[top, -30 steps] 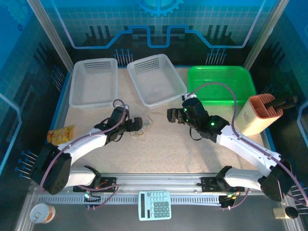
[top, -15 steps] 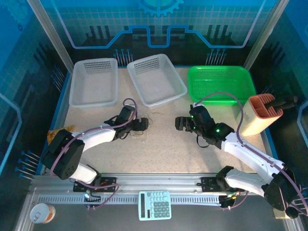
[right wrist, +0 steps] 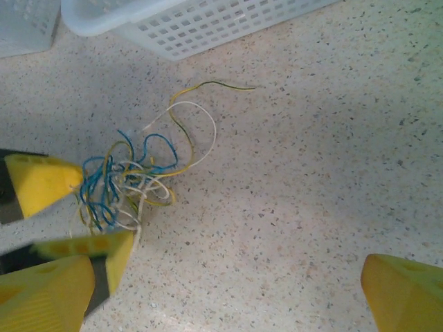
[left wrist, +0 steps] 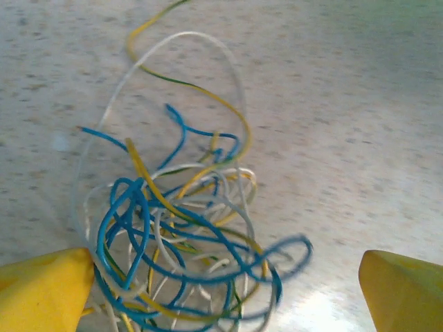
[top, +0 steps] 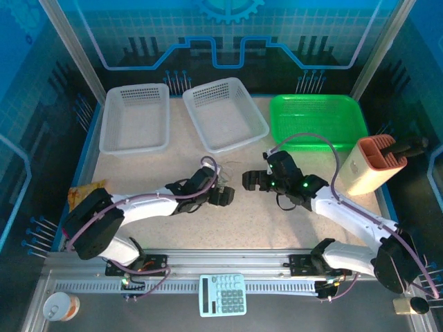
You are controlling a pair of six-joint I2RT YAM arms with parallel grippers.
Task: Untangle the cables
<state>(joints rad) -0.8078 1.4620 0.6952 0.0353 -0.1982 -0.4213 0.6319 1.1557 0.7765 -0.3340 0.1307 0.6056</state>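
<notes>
The cables [left wrist: 181,232] are a loose tangle of thin blue, yellow and whitish wires lying on the speckled table. My left gripper [left wrist: 225,297] is open and low over them, with the tangle lying between its yellow fingertips [left wrist: 43,290] and nearer the left one. In the right wrist view the cables [right wrist: 131,181] lie at the left, with the left gripper [right wrist: 93,214] straddling their near side. My right gripper [right wrist: 225,297] is open with bare table between its fingers, a short way right of the tangle. From above, the left gripper [top: 223,194] and right gripper [top: 248,181] face each other mid-table.
Two white mesh baskets [top: 135,90] [top: 239,140] and a green tray [top: 315,99] stand at the back. A tan holder [top: 370,162] is at the right and a snack packet [top: 86,194] at the left. A calculator [top: 223,294] lies on the front rail.
My left arm has stretched to the right, bringing its open gripper over the tangle at mid-table. The right gripper dipped right, then came back left toward the tangle. Both stayed open.
</notes>
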